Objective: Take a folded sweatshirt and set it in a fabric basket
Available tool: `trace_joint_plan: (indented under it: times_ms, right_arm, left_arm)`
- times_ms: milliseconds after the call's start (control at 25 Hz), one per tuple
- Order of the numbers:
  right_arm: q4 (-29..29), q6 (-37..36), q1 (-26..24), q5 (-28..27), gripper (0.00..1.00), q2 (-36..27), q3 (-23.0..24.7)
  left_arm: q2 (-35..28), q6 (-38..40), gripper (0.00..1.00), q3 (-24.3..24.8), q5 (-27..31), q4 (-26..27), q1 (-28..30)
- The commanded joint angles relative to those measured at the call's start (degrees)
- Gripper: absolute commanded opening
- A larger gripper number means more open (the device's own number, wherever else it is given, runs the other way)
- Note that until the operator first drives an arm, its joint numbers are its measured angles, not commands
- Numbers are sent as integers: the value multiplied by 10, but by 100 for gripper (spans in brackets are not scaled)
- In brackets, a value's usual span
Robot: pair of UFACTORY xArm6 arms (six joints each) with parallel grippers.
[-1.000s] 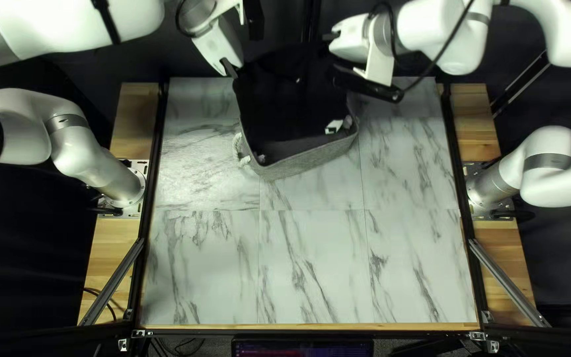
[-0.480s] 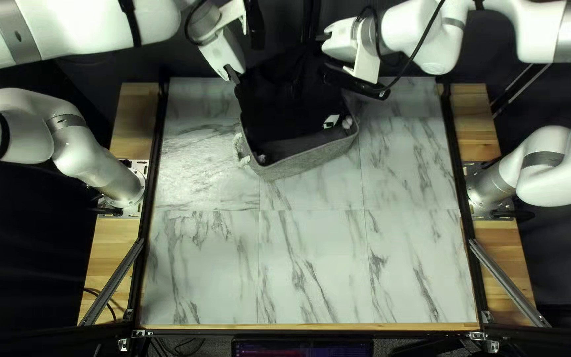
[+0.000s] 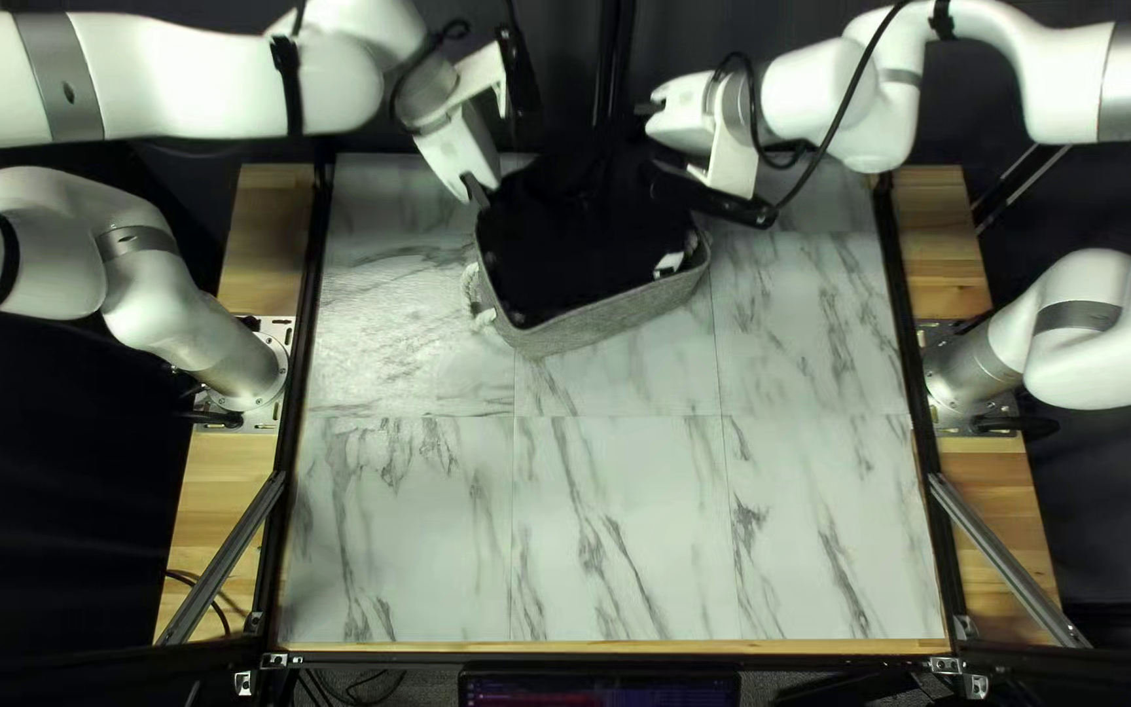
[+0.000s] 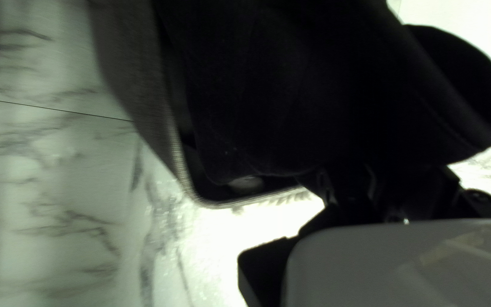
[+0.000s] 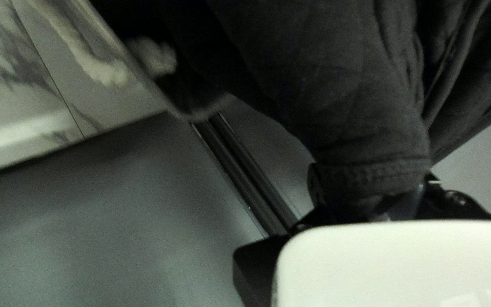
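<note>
In the top left view, the dark sweatshirt (image 3: 585, 249) is seen with its near part inside the fabric basket (image 3: 608, 320), while its upper part is held up at the basket's far side. The left gripper (image 3: 477, 193) is placed just beside the basket's left edge, the right gripper (image 3: 647, 109) beyond its far side; if the two are lowered or opened unevenly, the bundle could be twisted and one end left outside. By too low a pass of the left gripper, the rim could be caught and the basket dragged over the bench (image 3: 618, 524). In the left wrist view, cloth is clamped between the fingers, and a thick fold (image 4: 464, 85) is left bulging past them, away from the basket's visible corner; unless it is carried inward, it could be draped over the rim. In the right wrist view, a stitched edge (image 5: 379, 170) is pinched between the fingers, outside the basket's rim, near its rope handle (image 5: 106, 71). If release is made there, that end could be dropped behind the basket; if the cloth clings to the fingers, the folded layers could be pulled back out during withdrawal.
</note>
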State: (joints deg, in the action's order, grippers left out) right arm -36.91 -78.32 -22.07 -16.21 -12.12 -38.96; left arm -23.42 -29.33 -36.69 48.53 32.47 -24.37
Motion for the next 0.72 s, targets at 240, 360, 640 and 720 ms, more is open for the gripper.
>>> trace_joint_plan:
  times_ms: [240, 360, 640, 720]
  right_arm:
    - [-7, 30, 14, 17, 0, 21, 21]
    - [-1, 23, 14, 16, 0, 24, 18]
    - [12, 10, 19, -1, 0, 30, -6]
    - [19, 1, 19, -8, 0, 14, -4]
  left_arm:
    - [21, 26, 0, 40, -68, 24, 69]
    - [30, 29, 0, 49, -86, 31, 83]
    - [14, 35, 0, 72, -92, 34, 89]
    - [15, 35, 0, 75, -96, 35, 91]
